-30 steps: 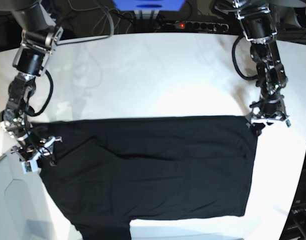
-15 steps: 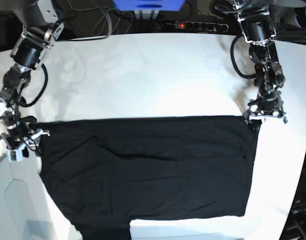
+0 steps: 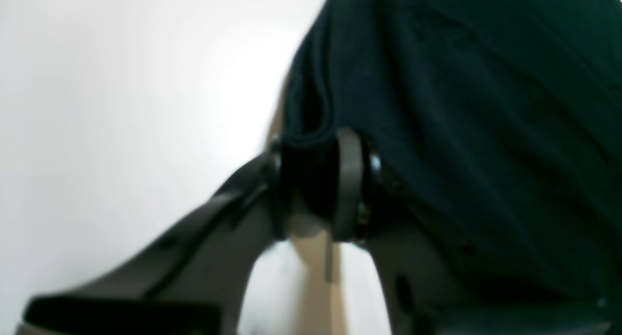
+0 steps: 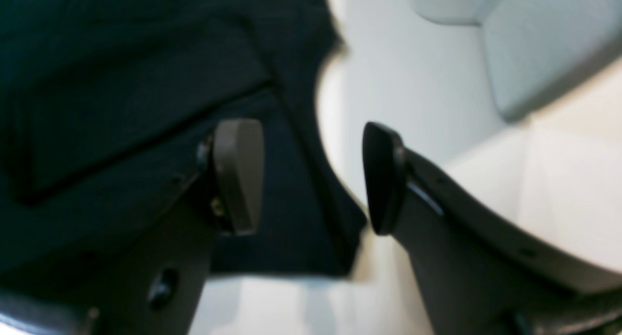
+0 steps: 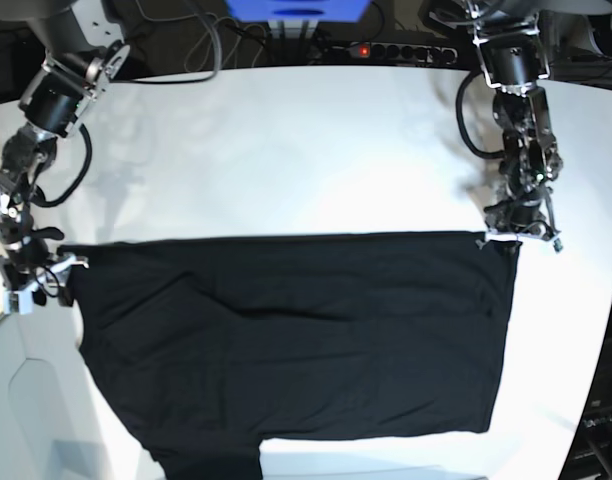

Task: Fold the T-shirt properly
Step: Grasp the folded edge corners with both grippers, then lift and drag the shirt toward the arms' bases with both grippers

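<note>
The black T-shirt (image 5: pixel 296 330) lies spread flat on the white table (image 5: pixel 286 150), and its lower part runs off the bottom of the base view. No label or print shows. My left gripper (image 5: pixel 516 237) is at the shirt's far right corner. In the left wrist view the left gripper (image 3: pixel 313 189) is shut on a fold of the shirt's edge (image 3: pixel 486 106). My right gripper (image 5: pixel 41 275) is at the shirt's far left corner. In the right wrist view the right gripper (image 4: pixel 311 177) is open, its jaws straddling the shirt's edge (image 4: pixel 121 82) without pinching it.
A power strip with a red light (image 5: pixel 386 50), cables and a blue box (image 5: pixel 296 8) sit behind the table's far edge. The table's rounded edge runs close to my right gripper. A grey surface (image 5: pixel 36 400) lies below the table at the lower left.
My right gripper has moved back and outward along the shirt's left edge to the far left corner. My left gripper has shifted slightly inward onto the far right corner and closed on it.
</note>
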Controlling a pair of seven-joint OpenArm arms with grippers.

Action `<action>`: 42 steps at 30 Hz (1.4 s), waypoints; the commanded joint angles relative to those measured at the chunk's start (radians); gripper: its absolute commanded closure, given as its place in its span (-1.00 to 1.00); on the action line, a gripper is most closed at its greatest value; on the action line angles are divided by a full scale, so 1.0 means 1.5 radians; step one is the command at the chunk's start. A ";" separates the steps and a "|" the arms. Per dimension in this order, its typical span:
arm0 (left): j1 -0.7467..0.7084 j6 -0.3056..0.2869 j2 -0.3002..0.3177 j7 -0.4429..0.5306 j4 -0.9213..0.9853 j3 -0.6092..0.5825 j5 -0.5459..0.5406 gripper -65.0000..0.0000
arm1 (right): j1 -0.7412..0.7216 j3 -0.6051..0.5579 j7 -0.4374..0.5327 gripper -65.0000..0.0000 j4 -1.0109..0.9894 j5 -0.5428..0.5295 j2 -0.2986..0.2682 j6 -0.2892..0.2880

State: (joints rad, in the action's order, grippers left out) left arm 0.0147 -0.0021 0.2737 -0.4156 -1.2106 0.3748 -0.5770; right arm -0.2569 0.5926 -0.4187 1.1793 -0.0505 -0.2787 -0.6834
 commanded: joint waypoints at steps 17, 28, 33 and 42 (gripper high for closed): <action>0.012 -0.002 0.009 0.008 -0.010 0.003 -0.003 0.99 | 0.007 0.027 0.016 -0.03 -0.111 -0.006 -0.020 -0.001; 0.008 -0.002 0.009 0.008 -0.011 0.004 -0.003 1.00 | 0.022 0.026 0.013 0.42 -0.146 -0.007 -0.031 -0.004; -0.001 -0.002 0.009 0.004 -0.018 0.004 -0.003 1.00 | 0.034 0.027 0.012 1.00 -0.145 -0.006 -0.043 -0.003; -0.081 0.000 0.009 0.004 -0.144 0.014 -0.006 1.00 | 0.131 0.027 0.012 1.00 0.007 -0.010 -0.023 -0.008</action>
State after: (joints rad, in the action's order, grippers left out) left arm -0.1146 -0.0040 0.2699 -0.4362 -1.4117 0.3836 -0.5835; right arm -0.0479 0.6292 -0.4160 1.1774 -0.0525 -0.2977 -0.6853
